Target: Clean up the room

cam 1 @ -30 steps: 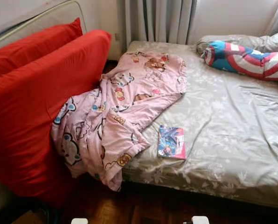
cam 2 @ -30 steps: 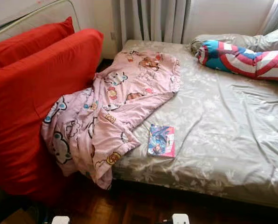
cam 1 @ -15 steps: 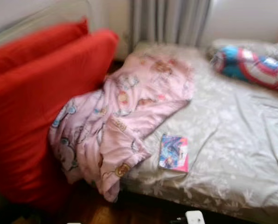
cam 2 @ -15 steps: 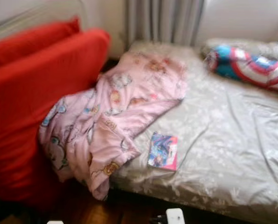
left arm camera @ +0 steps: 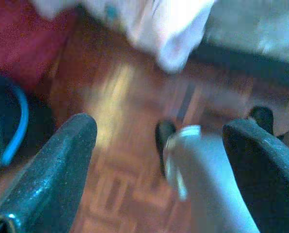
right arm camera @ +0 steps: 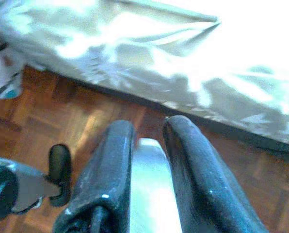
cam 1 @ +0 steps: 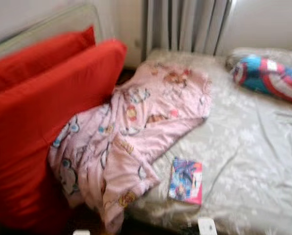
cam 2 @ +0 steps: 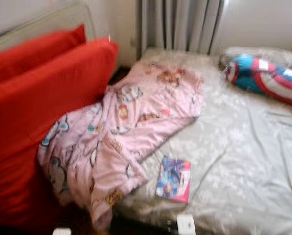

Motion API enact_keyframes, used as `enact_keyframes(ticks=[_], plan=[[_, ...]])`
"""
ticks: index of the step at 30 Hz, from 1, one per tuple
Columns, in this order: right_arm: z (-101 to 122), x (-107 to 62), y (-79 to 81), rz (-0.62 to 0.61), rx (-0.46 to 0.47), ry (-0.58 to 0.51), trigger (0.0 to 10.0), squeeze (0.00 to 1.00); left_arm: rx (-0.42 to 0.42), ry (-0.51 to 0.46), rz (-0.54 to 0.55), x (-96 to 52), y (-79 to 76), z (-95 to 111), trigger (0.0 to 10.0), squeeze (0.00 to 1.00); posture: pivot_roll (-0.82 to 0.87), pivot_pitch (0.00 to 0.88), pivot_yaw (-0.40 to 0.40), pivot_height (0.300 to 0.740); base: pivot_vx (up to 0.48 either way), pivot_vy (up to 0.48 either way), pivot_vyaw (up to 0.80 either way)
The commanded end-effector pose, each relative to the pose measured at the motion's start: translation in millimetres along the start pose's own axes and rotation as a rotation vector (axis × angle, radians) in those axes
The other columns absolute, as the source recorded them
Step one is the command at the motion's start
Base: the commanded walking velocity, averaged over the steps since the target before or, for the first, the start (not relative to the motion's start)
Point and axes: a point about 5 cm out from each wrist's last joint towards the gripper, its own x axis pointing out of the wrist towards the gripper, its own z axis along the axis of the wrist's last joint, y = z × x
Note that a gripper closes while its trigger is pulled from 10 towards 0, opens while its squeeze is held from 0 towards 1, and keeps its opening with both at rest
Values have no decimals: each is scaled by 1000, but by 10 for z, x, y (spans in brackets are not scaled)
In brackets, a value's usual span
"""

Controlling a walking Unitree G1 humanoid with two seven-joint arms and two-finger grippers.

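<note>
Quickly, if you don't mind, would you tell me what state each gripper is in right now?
Left gripper: open, holding nothing, above the wooden floor.
Right gripper: partly open, holding nothing, near the edge of the bed.

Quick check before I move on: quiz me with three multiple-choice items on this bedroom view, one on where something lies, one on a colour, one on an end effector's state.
1. Where does the picture book lie?
A. on the floor
B. on the bed, beside the pink blanket
C. on the red cushions

2. What colour are the two big cushions?
A. red
B. green
C. grey

3. How do the left end effector fingers stand?
A. shut on cloth
B. spread apart, holding nothing
C. shut on the book

Answers: 1 B, the book rests on the sheet by the blanket's edge. 2 A, both are plain red. 3 B, wood floor shows between them.
</note>
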Motion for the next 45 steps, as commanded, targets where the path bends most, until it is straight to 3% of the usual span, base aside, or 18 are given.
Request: enact_keyframes(ticks=[1, 9, 11, 16, 20, 26, 31, 32, 33, 34, 41, 45], plan=[[-5, -9, -77, -27, 19, -1, 10000, 0, -13, 42, -15, -29, -56, -129, 10000, 0, -70, 53, -6, 740, 277, 0, 0], [392, 54, -55, -25, 37, -163, 10000, 0, -27, -50, -25, -36, -61, -56, 10000, 0, -74, 54, -6, 740, 105, 0, 0], [687, 83, -28, -16, 32, -262, 10000, 0, -41, -97, -33, -43, -66, -22, 10000, 0, -77, 57, -7, 740, 0, 0, 0], [1034, 55, 21, 13, 14, -438, 10000, 0, -62, -180, -42, -65, -70, 30, 10000, 0, -89, 59, -9, 740, 0, 0, 0], [1139, 7, 19, 13, 15, -534, 10000, 0, -97, -219, -46, -81, -72, 43, 10000, 0, -92, 56, -12, 740, 0, 0, 0], [1170, -77, 22, 24, 6, -642, 10000, 0, -53, -264, -66, -102, -91, 63, 10000, 0, -100, 49, -26, 740, 0, 0, 0], [1154, -193, 6, 44, -8, -729, 10000, 0, -65, -329, -54, -138, -102, 77, 10000, 0, -98, 32, -40, 740, 0, 0, 0], [1148, -199, 11, 47, -10, -732, 10000, 0, -8, -701, -84, -111, -119, 1082, 10000, 0, -98, 28, -41, 740, 0, 0, 0], [1147, -199, 13, 48, -11, -732, 10000, 0, 11, -835, -97, -184, -141, 1456, 10000, 0, -98, 26, -42, 740, 0, 0, 0], [1150, -199, 22, 50, -11, -733, 10000, 0, 23, -924, -102, -269, -157, 1692, 10000, 0, -98, 26, -42, 740, 0, 0, 0], [1149, -200, 37, 43, 16, -723, 10000, 0, 14, -1034, -96, -443, -228, 1882, 10000, 0, -89, 11, -49, 740, 0, 0, 0], [1179, -219, 57, 47, 16, -732, 10000, 0, 8, -1051, -99, -461, -282, 1948, 10000, 0, -91, 11, -49, 740, 0, 0, 0]])
